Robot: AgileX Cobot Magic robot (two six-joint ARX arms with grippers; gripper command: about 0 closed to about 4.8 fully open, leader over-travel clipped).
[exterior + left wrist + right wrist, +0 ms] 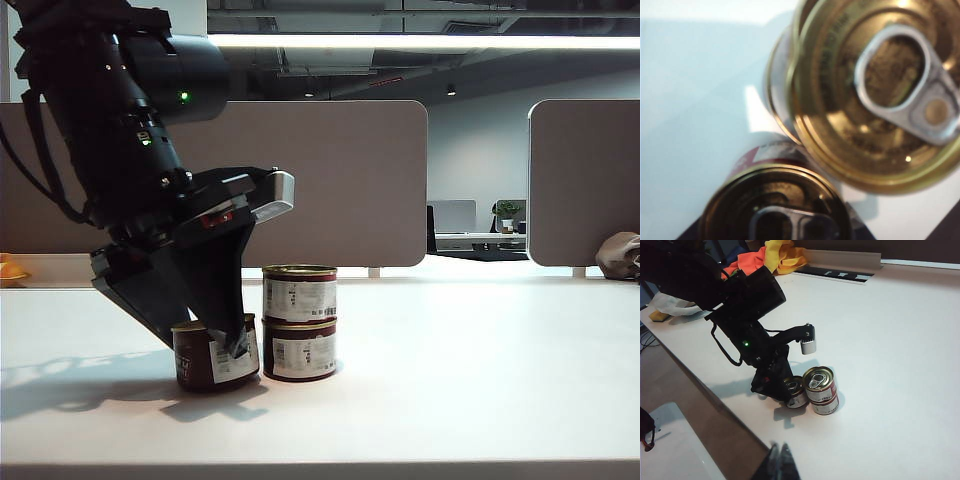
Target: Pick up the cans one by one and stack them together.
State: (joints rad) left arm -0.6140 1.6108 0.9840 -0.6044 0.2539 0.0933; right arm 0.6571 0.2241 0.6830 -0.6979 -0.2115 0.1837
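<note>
Two cans are stacked in the middle of the table, the upper can [300, 293] [880, 90] [818, 382] on the lower one [300, 350] [827, 405]. A third can [215, 362] [775, 195] [798, 394], dark red with a gold lid, stands on the table just left of the stack. My left gripper [215, 350] [775, 235] [790, 392] reaches down over it, a dark finger tight against each side. My right gripper [780, 460] hangs shut and empty over the table's near edge, far from the cans.
Grey partition panels [330, 180] stand behind the table. An orange and yellow cloth [770, 257] lies at the far end, crumpled white material [670, 305] near one corner. The table's edge [715, 400] drops to the floor close to the left arm.
</note>
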